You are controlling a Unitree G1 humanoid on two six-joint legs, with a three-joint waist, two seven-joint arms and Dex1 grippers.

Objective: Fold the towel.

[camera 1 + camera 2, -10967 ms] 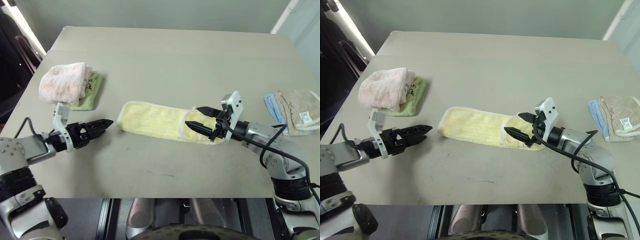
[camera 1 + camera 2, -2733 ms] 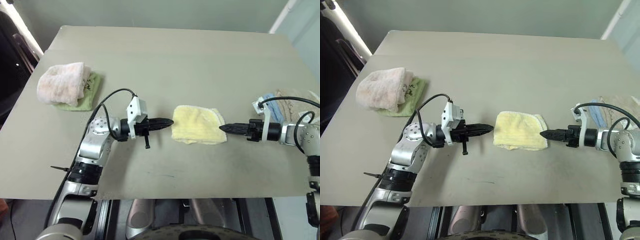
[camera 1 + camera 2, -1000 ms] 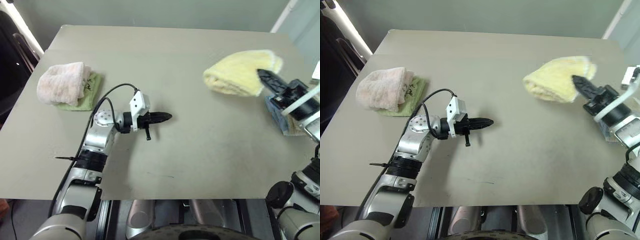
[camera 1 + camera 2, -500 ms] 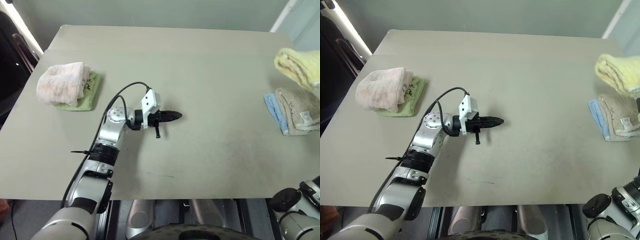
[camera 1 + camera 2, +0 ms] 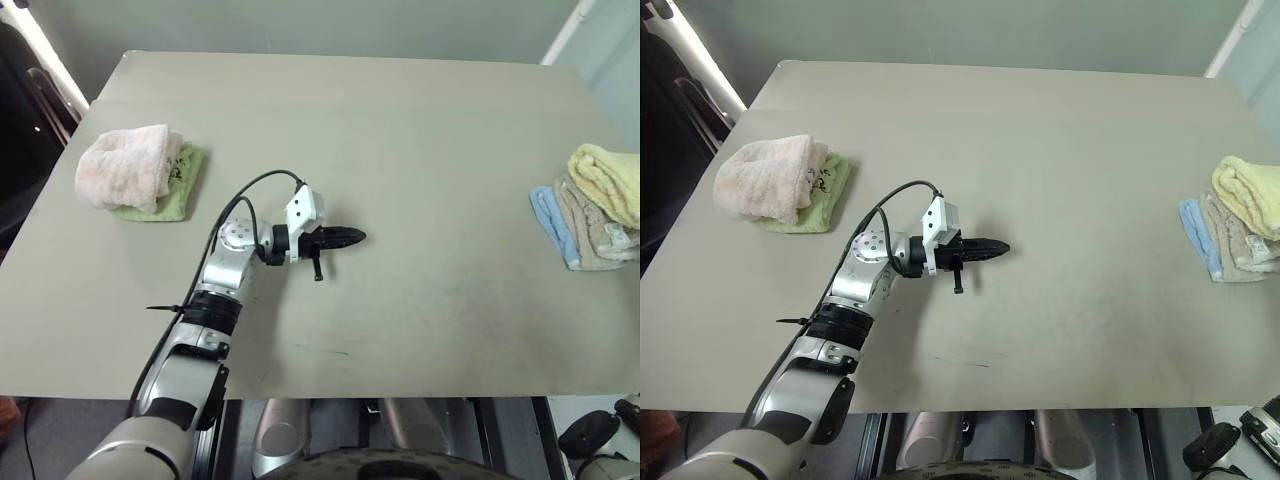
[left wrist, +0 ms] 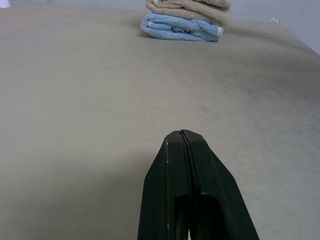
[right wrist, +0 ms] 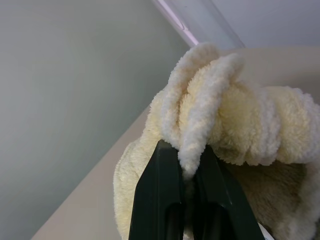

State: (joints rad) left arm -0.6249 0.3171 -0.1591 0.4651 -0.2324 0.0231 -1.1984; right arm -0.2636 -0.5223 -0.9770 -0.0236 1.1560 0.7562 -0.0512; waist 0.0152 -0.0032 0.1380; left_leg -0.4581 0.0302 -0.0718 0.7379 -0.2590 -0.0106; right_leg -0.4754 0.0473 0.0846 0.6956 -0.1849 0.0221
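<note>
Locate the towel point(image 5: 607, 180) at the right edge of the table point(image 5: 400, 130): it is bunched into a folded bundle and sits on top of the beige towel point(image 5: 592, 225), which in turn lies over the blue cloth point(image 5: 549, 222). In the right wrist view, note that the right gripper point(image 7: 185, 165) has its two black fingers pressed onto a thick fold of the pale yellow terry, so the towel is clamped between them with only the fabric separating the pads. Check the left gripper point(image 5: 352, 236) near the middle of the table: it points toward the right side, sits just above the bare surface, and is well apart from the towel. In the left wrist view, observe that its fingers point(image 6: 172, 195) meet along a thin seam with nothing between them, and that the blue cloth and beige towel appear stacked at the far end of the table. At the far left of the table, identify the pink-white rolled towel point(image 5: 125, 167) resting on a green cloth point(image 5: 178, 192); neither gripper is near it.
</note>
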